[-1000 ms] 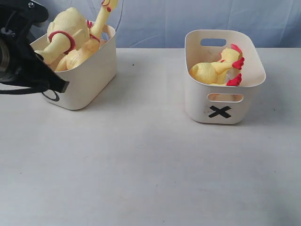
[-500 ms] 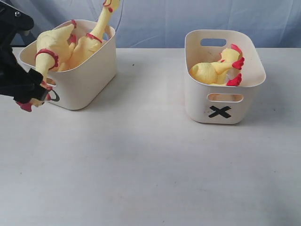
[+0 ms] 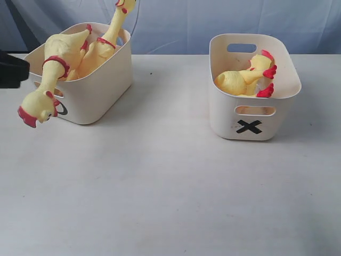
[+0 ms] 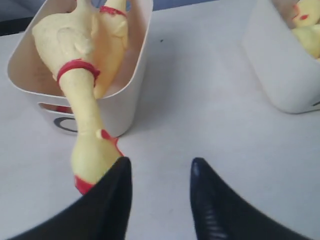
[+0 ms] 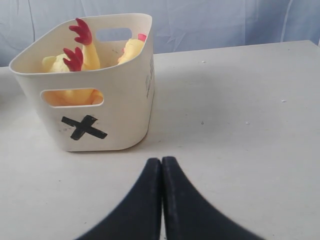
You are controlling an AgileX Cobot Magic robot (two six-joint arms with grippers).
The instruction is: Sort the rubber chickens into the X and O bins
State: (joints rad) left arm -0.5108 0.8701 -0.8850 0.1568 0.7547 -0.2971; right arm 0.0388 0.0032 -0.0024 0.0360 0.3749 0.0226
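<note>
The left claw stands spread, gripping nothing; the right claw is pressed together. One chicken lies across the rim of the O bin, head hanging outside. Its overhanging weight may drag it onto the bench.

The light is bright and soft everywhere. The bench looks pale grey, with no shiny spots. The O tub and the X tub each drop a faint, fuzzy shadow beside them. Close to the wrist cameras, the left hand and the right hand look dark and blurry at their edges.
</note>
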